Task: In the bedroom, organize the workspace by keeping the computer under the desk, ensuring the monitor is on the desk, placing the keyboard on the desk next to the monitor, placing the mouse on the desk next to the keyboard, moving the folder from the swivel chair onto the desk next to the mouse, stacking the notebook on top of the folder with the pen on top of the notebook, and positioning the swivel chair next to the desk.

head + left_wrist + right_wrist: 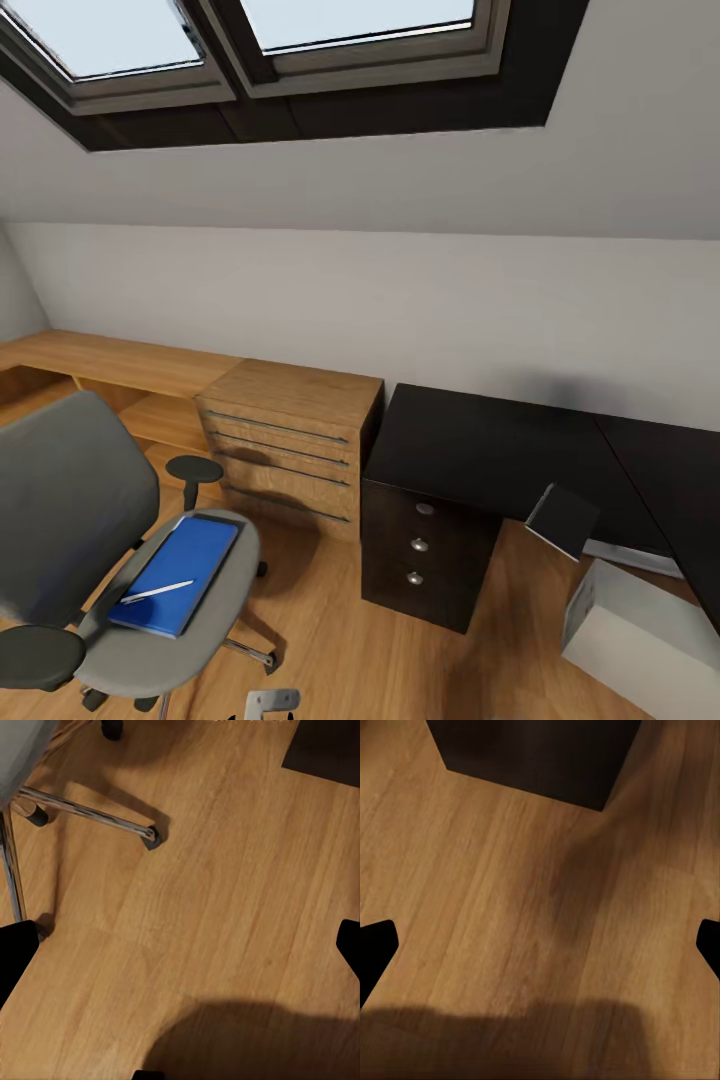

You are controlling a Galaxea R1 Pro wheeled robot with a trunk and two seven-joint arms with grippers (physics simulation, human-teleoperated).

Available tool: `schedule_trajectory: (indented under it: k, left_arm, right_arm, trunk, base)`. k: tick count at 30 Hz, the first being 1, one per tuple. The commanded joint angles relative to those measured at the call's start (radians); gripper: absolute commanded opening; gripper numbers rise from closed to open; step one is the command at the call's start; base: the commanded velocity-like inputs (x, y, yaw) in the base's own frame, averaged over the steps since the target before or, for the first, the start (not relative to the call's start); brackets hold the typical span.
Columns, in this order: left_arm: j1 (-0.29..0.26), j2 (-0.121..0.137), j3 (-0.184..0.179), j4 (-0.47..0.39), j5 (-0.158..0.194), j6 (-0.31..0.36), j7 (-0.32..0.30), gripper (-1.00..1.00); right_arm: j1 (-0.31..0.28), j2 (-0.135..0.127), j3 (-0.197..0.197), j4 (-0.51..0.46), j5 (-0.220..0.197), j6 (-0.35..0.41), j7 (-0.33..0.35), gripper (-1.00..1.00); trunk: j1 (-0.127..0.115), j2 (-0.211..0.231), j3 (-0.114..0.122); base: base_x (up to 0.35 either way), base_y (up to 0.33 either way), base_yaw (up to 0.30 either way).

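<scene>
Nearest, both grippers hang over bare wood floor [510,915]: left gripper [180,945] and right gripper [540,945] each with fingertips spread wide at the frame edges, nothing between them. Swivel chair [60,500] stands at lower left; folder [178,572] lies flat on its seat, long axis running from the seat's front edge toward the wood cabinet [290,440]. Pen [157,591] lies across the folder's near end. Farther right: desk [480,450], drawer unit beneath, computer [640,630] under the desk's right part
</scene>
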Motion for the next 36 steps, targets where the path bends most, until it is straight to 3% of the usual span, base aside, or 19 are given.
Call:
schedule_trajectory:
  k: [1, 4, 8, 12, 13, 30, 33, 36]
  left_arm:
    - [-0.002, 0.000, -0.007, -0.003, 0.005, -0.006, 0.004, 1.00]
    - [-0.002, 0.000, -0.007, -0.009, 0.007, -0.006, 0.005, 1.00]
    - [0.004, 0.009, -0.007, -0.044, 0.017, -0.004, 0.006, 1.00]
    - [0.100, 0.066, -0.007, -0.118, 0.043, -0.008, 0.000, 1.00]
    - [0.145, 0.099, -0.008, -0.107, 0.050, -0.009, -0.001, 1.00]
    - [0.154, 0.106, -0.007, -0.104, 0.052, -0.010, -0.001, 1.00]
    - [0.157, 0.106, -0.008, -0.104, 0.060, -0.102, -0.002, 1.00]
    - [0.183, 0.106, -0.009, -0.107, 0.061, -0.253, -0.002, 1.00]
  right_arm:
    - [-0.001, 0.001, -0.005, 0.002, 0.009, -0.001, -0.005, 1.00]
    - [-0.001, 0.007, -0.004, 0.003, 0.008, -0.006, -0.005, 1.00]
    - [0.000, 0.009, -0.005, 0.004, 0.008, -0.072, -0.005, 1.00]
    - [0.000, 0.011, -0.005, 0.004, 0.008, -0.101, -0.006, 1.00]
    - [0.000, 0.013, -0.005, 0.004, 0.007, -0.110, -0.008, 1.00]
    - [0.027, 0.015, -0.004, 0.004, 0.008, -0.242, -0.012, 1.00]
    - [0.065, 0.033, -0.004, 0.002, 0.009, -0.373, -0.017, 1.00]
    - [0.095, 0.047, -0.005, 0.002, 0.010, -0.484, -0.024, 1.00]
  trunk:
    - [0.000, -0.001, -0.001]
    - [0.000, -0.001, -0.001]
    - [0.000, -0.001, -0.001]
    - [0.000, -0.001, -0.001]
    - [0.000, -0.001, -0.001]
    - [0.000, -0.001, -0.004]
    - [0.000, -0.001, -0.006]
    - [0.000, -0.001, -0.009]
  base:
    - [0.000, 0.000, 0.000]
    - [0.000, 0.000, 0.000]
    - [0.000, 0.000, 0.000]
    - [0.000, 0.000, 0.027]
    - [0.000, 0.000, 0.242]
    - [0.000, 0.000, 0.271]
    - [0.000, 0.000, 0.248]
    - [0.000, 0.000, 0.224]
